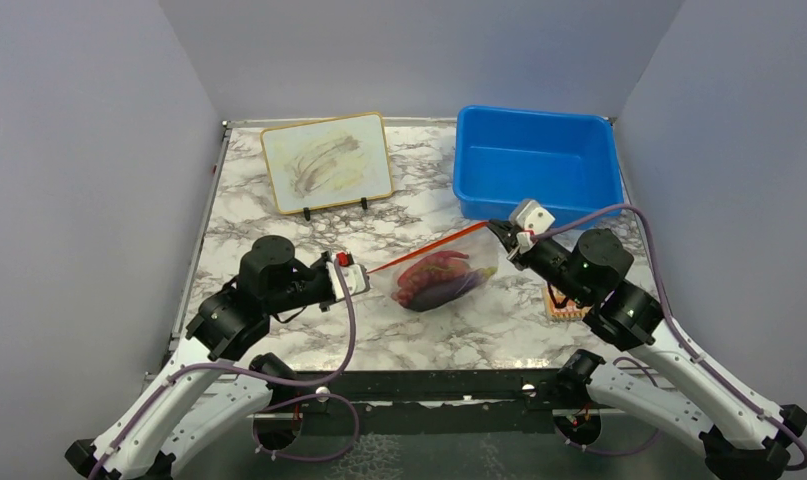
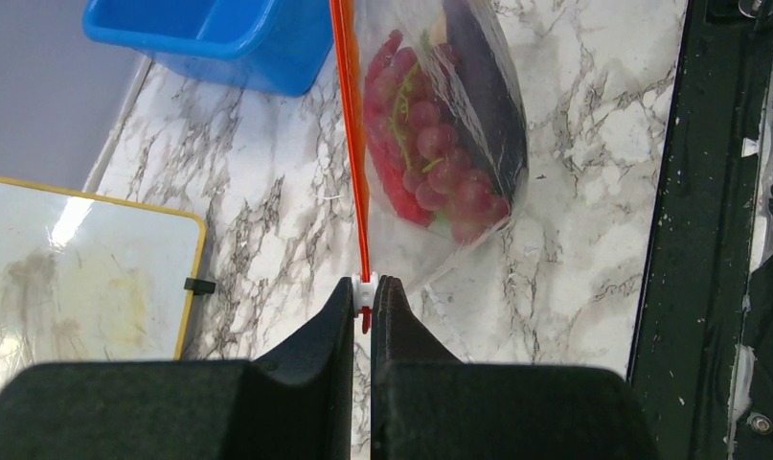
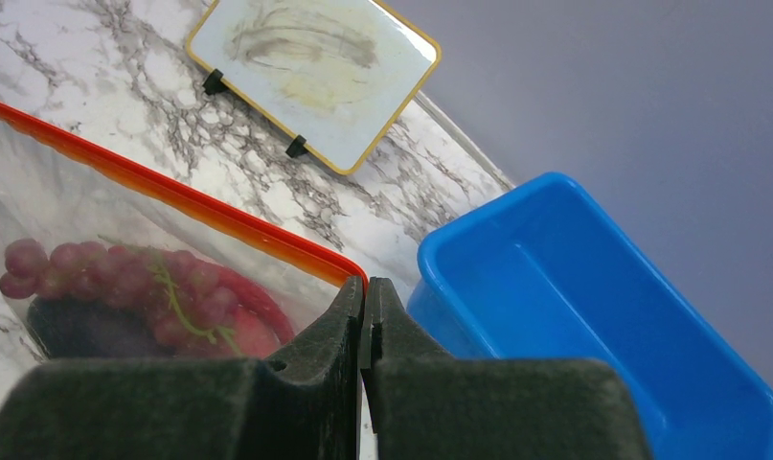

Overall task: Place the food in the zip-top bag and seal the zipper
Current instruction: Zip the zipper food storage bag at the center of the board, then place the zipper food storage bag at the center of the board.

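The clear zip-top bag (image 1: 444, 278) is stretched between my two grippers above the marble table. It holds a dark red grape bunch (image 2: 440, 163), a purple eggplant (image 2: 483, 86) and a red chili (image 2: 387, 163). The orange-red zipper (image 1: 429, 246) runs taut along its mouth. My left gripper (image 1: 367, 272) is shut on the white slider at the zipper's left end, also seen in the left wrist view (image 2: 365, 292). My right gripper (image 1: 497, 230) is shut on the bag's right corner at the zipper's end, also seen in the right wrist view (image 3: 365, 287). The grapes (image 3: 114, 264) show through the plastic there.
A blue plastic bin (image 1: 537, 160) stands at the back right, just behind my right gripper. A yellow-framed whiteboard (image 1: 326, 160) leans at the back left. A flat orange card (image 1: 564, 305) lies under my right arm. The table's dark front edge (image 1: 429, 385) is near.
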